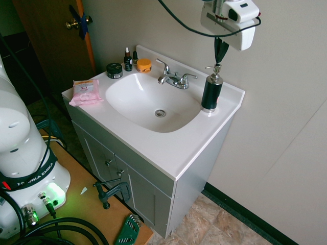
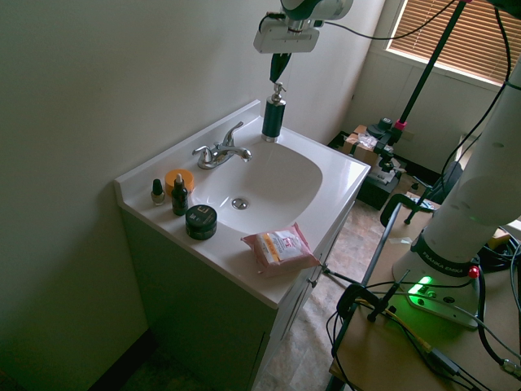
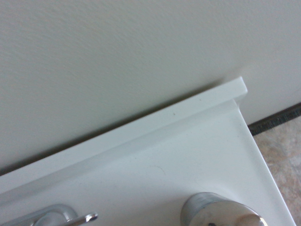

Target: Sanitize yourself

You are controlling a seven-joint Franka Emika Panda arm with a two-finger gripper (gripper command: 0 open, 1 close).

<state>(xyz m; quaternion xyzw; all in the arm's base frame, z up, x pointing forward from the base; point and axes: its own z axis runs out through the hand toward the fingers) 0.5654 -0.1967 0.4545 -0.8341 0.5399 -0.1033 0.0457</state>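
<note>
Claw (image 1: 218,62) closed, empty — fingertips right at pump bottle's (image 1: 212,91) top; bottle near counter (image 1: 168,153) edge.

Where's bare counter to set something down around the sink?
Free: the front-right corner, between basin and counter edge; also a strip between faucet and soap dispenser, though narrow. Crowded: the far end, with wipes pack, black jar, orange jar and two small bottles.

In the first exterior view, the pump bottle (image 1: 212,91) stands right of the faucet (image 1: 176,80) on the sink counter (image 1: 153,145), the wipes pack (image 1: 86,93) at its left end
</note>
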